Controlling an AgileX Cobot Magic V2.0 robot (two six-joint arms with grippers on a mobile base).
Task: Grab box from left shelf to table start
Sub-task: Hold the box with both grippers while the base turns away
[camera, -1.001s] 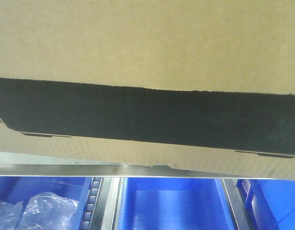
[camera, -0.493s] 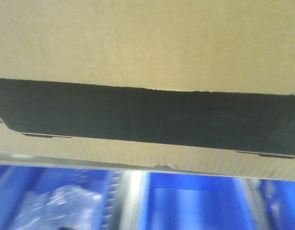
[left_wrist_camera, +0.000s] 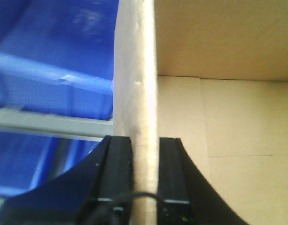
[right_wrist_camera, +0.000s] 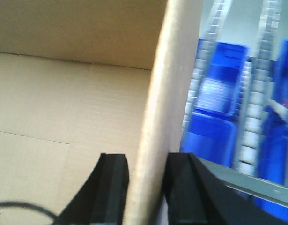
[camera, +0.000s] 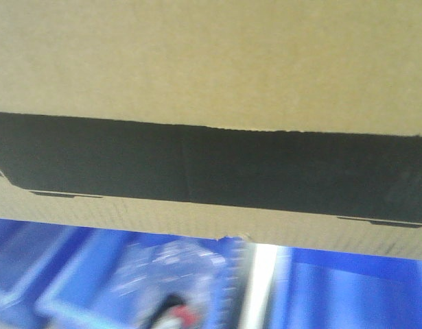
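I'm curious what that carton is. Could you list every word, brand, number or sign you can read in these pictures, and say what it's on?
No text can be read in any view.
On the box, the black band shows no letters here.
On the blue bins, everything is blurred and no label is legible.
In both wrist views there is only plain cardboard, no print.

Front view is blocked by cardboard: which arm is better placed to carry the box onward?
Neither over the other: the left gripper and right gripper each clamp a wall of the box, so I'd carry with both.
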